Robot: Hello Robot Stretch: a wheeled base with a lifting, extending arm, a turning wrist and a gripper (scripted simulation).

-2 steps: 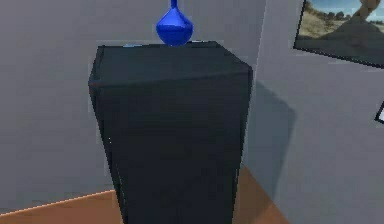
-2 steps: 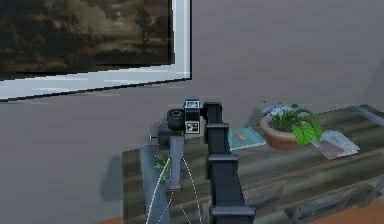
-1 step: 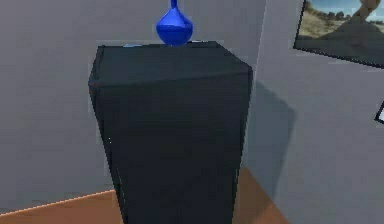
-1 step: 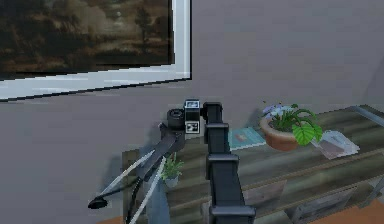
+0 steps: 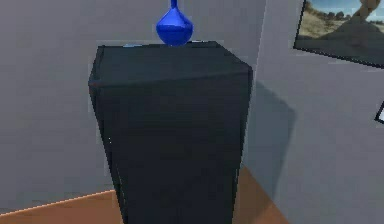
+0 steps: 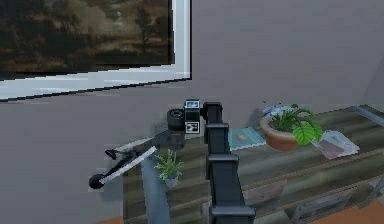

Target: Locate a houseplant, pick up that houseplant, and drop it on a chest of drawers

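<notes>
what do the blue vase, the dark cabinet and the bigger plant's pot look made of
Blue vase: likely glass or glazed ceramic; smooth, deep blue, slightly glossy surface.
Dark cabinet: perhaps painted wood or laminate; matte, flat faces with no grain showing.
Pot: seemingly terracotta; dull orange-brown, looks unglazed.

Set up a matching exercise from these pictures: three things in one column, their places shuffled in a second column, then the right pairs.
Things
1. glossy blue round-bellied vase
2. leafy green plant in a brown bowl-shaped pot
3. large dark painting in a white frame

Places
A. hanging on the grey wall
B. on top of the tall dark box-shaped cabinet
C. standing on the long wooden table

Pairs: 1-B, 2-C, 3-A
</notes>
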